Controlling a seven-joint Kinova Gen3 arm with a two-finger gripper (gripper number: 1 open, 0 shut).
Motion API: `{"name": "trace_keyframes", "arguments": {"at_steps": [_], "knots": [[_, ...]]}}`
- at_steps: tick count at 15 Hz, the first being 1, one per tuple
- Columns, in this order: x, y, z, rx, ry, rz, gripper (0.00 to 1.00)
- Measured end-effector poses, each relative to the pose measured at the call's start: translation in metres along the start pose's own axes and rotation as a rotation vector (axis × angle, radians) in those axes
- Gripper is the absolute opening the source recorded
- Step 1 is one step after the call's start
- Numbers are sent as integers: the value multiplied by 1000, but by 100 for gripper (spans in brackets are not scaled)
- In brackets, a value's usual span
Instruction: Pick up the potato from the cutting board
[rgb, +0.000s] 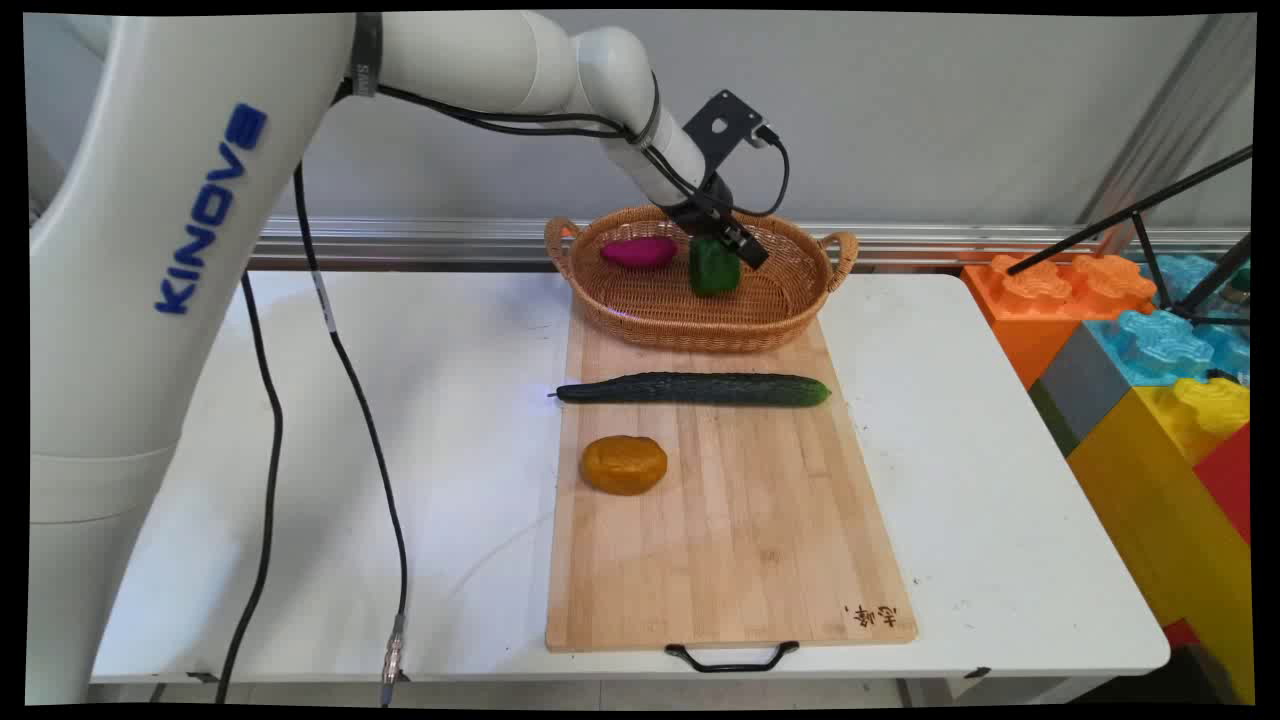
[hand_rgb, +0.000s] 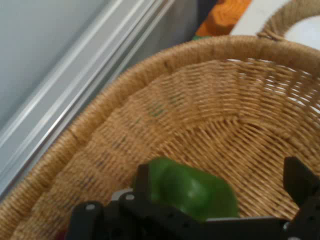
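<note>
My black gripper (rgb: 735, 245) reaches down into a woven wicker basket (rgb: 700, 325) at the far end of a wooden cutting board (rgb: 730, 520). A green pepper (rgb: 714, 268) is right below it inside the basket. In the hand view the green pepper (hand_rgb: 192, 190) rests against the left finger (hand_rgb: 142, 177), while the right finger (hand_rgb: 299, 179) stands well clear of it over the basket's weave (hand_rgb: 210, 110). The gripper (hand_rgb: 220, 175) is open. A purple vegetable (rgb: 640, 251) lies in the basket to the pepper's left.
On the board, a long dark green cucumber (rgb: 694, 389) lies crosswise just in front of the basket, and a round orange-brown lump (rgb: 624, 464) sits nearer, at the board's left. Big coloured blocks (rgb: 1150, 360) stand beyond the white table's (rgb: 1000, 480) right edge.
</note>
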Motion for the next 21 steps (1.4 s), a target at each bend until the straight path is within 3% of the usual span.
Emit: {"name": "trace_keyframes", "arguments": {"at_steps": [5, 11, 17, 21], "knots": [[-3, 22, -17, -42, -19, 23, 100], [-13, 63, -84, -88, -60, 113, 100], [-43, 78, -155, -120, -158, 228, 100], [-74, 81, -184, -179, -232, 305, 100]]}}
